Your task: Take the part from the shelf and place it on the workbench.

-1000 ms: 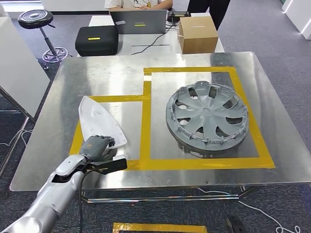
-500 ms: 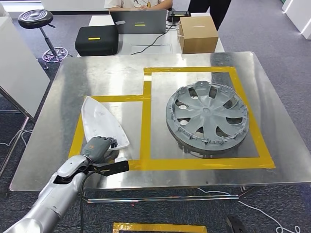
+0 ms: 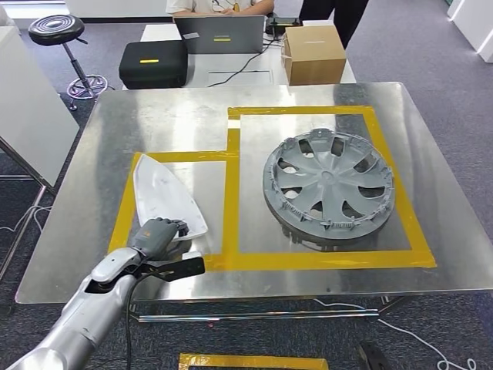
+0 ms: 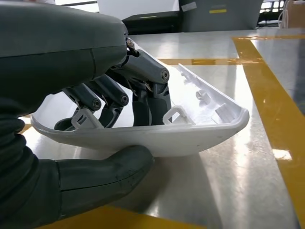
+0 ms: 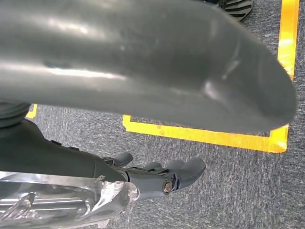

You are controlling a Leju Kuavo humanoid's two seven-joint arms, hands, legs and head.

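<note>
Head view: I saw my left hand [image 3: 155, 235] gripping the near end of the white part [image 3: 166, 196], fingers [image 4: 147, 90] inside, thumb beneath, over the workbench [image 3: 93, 169] within the yellow-taped box. My right hand [image 5: 162, 174] hung released, fingers extended.

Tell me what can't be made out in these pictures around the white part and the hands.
- Head view: the near end of the white part lies under the left hand, so the grip is hidden.
- Left wrist view: the thumb covers the part's underside, so I cannot tell whether it touches the workbench.
- Right wrist view: the right hand's own blurred grey thumb hides much of the view.
- Head view: the hubcap's far underside is hidden.
</note>
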